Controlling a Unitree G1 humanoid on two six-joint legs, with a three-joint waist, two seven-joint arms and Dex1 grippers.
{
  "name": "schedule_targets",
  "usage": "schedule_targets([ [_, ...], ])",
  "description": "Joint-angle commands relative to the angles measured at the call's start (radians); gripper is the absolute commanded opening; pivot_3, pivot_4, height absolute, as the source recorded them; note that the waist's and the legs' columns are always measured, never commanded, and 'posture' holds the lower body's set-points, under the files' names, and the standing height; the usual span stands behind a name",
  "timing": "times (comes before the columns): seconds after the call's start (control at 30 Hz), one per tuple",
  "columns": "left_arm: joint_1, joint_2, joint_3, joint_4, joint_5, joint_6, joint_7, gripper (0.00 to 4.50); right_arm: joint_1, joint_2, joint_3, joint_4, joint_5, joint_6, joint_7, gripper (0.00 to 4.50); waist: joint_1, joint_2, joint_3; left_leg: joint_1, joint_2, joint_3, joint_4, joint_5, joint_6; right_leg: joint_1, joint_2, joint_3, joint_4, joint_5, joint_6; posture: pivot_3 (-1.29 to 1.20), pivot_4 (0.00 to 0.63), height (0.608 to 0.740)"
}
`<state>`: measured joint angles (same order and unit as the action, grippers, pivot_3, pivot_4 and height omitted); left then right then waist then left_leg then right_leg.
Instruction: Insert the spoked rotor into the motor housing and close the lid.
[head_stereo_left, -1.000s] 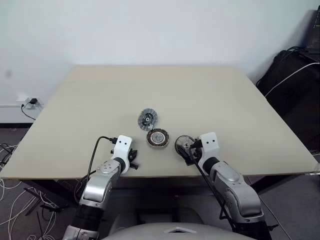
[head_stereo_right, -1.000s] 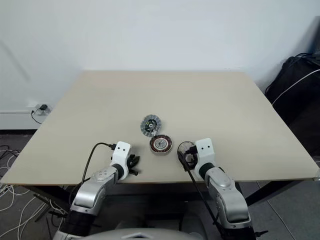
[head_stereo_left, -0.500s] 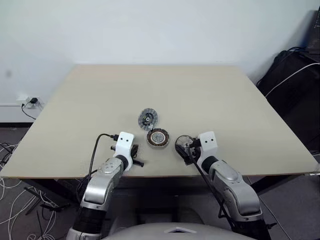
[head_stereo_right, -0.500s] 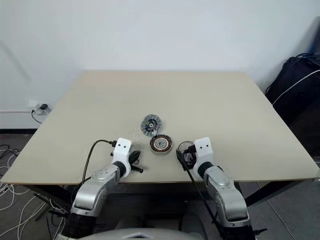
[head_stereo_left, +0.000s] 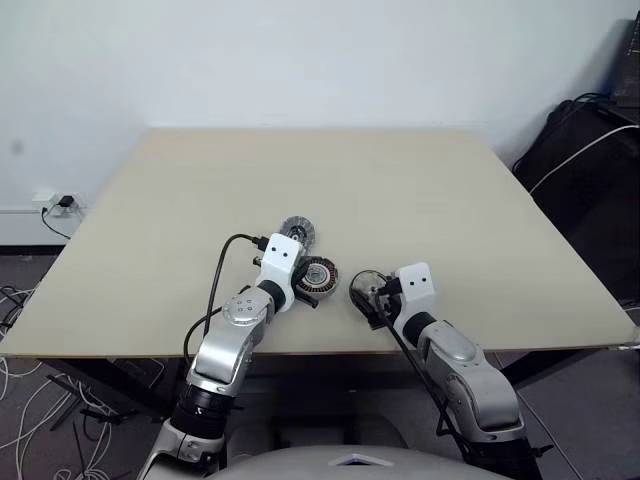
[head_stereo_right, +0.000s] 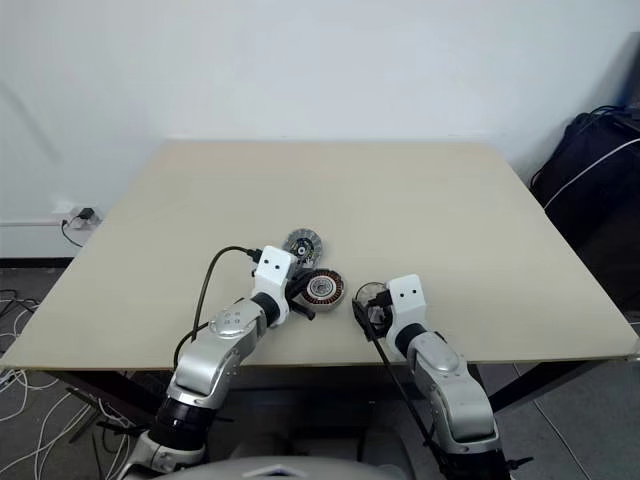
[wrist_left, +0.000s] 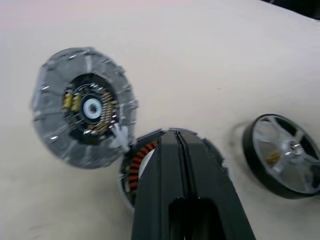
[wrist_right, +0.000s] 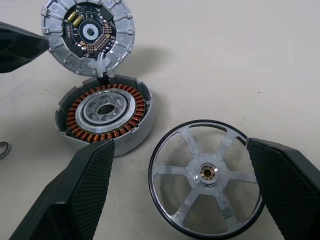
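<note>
Head views: I see the table (head_stereo_left: 420, 190) with three parts near its front edge. The housing (head_stereo_right: 325, 289) sits centre; the lid (head_stereo_right: 301, 244) lies just behind it, touching its rim; the rotor (head_stereo_left: 366, 288) lies flat just to the housing's right. My left gripper (head_stereo_left: 305, 293) is clenched on nothing and hangs at the housing's left rim. My right gripper (head_stereo_right: 368, 310) stands spread around the rotor. Left wrist view: the two black fingers (wrist_left: 172, 175) are pressed together, and their tips cover the near part of the housing, copper windings showing beside them; I cannot tell whether they touch it. The lid shows its inner face, with a pale tab reaching to the housing rim. Right wrist view: the released jaws flank the rotor, which rests on the table, ungrasped, apart from the housing. Risks, in my judgement: if the shut left fingers push the housing, it may slide into the rotor or drag the tabbed lid out of line. If the right jaws close off-centre on the thin dark rim, the rotor may tilt or slip away.
</note>
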<state>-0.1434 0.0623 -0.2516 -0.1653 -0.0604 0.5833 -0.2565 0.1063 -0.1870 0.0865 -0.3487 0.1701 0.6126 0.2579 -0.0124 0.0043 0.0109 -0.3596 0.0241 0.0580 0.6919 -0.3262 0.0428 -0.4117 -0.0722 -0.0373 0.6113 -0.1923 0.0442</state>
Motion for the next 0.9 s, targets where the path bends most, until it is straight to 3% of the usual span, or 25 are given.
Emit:
schedule_targets([
  [0.03,0.016,0.012,-0.003,-0.056,-0.012,0.035,-0.012,0.20,-0.002,0.002,-0.017,-0.031,0.008,-0.020,-0.005,4.50,-0.001,0.000,0.000,0.000,0.000,0.000,0.000,0.000,0.000,0.000,0.000,0.000,0.000,0.000,0.000,0.00,0.000,0.740],
  [0.13,0.072,0.036,-0.006,-0.097,-0.014,0.064,-0.018,0.90,0.000,0.001,-0.018,-0.031,0.008,-0.021,-0.005,4.50,-0.003,0.000,0.000,0.000,0.000,0.000,0.000,0.000,0.000,0.000,0.000,0.000,0.000,0.000,0.000,0.00,0.000,0.740],
  [0.4,0.192,0.050,0.005,-0.162,-0.009,0.094,0.016,3.59,-0.001,0.002,-0.011,-0.024,0.008,-0.017,0.000,4.50,0.000,0.000,0.001,0.000,0.001,0.000,0.000,0.000,0.000,0.000,0.000,0.000,0.000,0.000,0.000,0.00,0.000,0.740],
  [0.9,0.231,0.052,0.060,-0.116,0.008,0.106,0.094,3.59,-0.004,0.001,-0.009,-0.018,0.007,-0.015,0.006,4.50,0.000,0.000,0.002,0.000,0.001,0.000,0.000,0.000,0.000,-0.001,0.000,0.000,0.000,0.000,0.000,0.00,0.000,0.740],
])
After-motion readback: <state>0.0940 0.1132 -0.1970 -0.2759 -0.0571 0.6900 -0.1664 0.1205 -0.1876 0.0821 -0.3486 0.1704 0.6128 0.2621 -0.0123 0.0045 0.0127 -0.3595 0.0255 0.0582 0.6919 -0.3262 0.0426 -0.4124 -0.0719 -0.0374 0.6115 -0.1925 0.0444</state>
